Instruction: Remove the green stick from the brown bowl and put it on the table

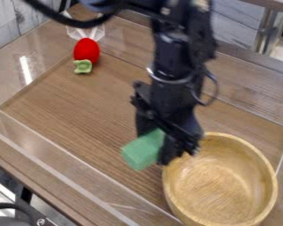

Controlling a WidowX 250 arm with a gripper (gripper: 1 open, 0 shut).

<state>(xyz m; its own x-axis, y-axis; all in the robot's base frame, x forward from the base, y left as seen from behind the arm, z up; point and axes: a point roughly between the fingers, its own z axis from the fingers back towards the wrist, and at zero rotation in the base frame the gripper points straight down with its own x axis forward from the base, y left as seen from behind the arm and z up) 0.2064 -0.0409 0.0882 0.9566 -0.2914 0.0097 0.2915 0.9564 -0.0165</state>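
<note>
The gripper (156, 146) points straight down over the table (73, 106). Its black fingers (177, 148) are closed on the stick (141, 151), so the jaws stand partly open, as wide as the block between them. The stick is a light-green flat block. It is tilted, and its lower end sticks out to the left and below the fingers. The picture is a little blurred here, so I cannot tell how much of each finger touches it. I also cannot tell whether the lower end of the stick touches the wood or hangs just above it.

The stick is outside the bowl (221, 185). It is just beside the bowl's left rim, over the bare table. The bowl is round, shallow and of light tan wood, and it lies in the lower right of the view. Nothing is seen inside it. The fingers on the right side are near the bowl's rim, but I cannot tell if they touch it.

The arm (177, 53) is black and comes down from the top of the view, with dark cables beside it.

Far from the gripper, in the upper left, a small red toy (85, 53) with a green part lies on the table.

The table has a brown wood grain and a glossy surface, and clear raised edges (38, 132) run along its sides.

I can read no writing, brand or label on any thing.
</note>
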